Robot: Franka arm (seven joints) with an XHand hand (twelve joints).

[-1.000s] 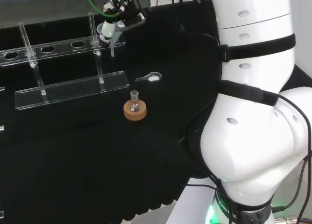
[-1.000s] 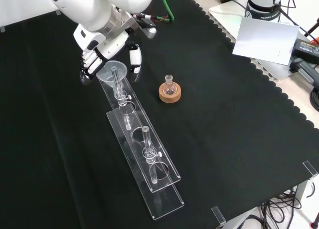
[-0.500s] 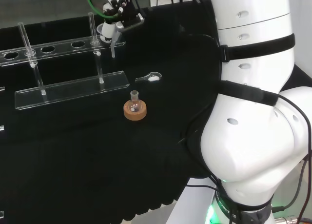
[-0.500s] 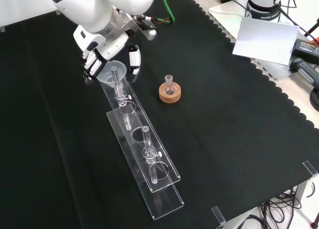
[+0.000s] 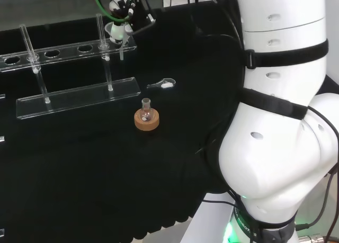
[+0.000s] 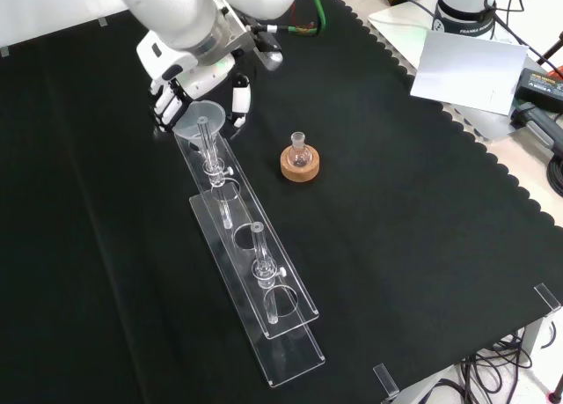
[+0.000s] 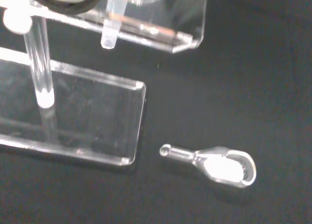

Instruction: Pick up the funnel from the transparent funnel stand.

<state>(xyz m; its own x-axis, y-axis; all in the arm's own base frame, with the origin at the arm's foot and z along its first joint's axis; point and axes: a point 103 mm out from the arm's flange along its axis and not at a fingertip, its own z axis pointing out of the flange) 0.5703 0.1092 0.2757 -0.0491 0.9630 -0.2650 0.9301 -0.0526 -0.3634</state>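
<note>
While the funnel sits at the far end of the transparent funnel stand in the front view, the hand curls round its bowl, fingers left, thumb right.

On the desk you have one funnel, one transparent funnel stand, one flask on one cork ring, and one small scoop.

clear glossy stand, matt cloth
</note>
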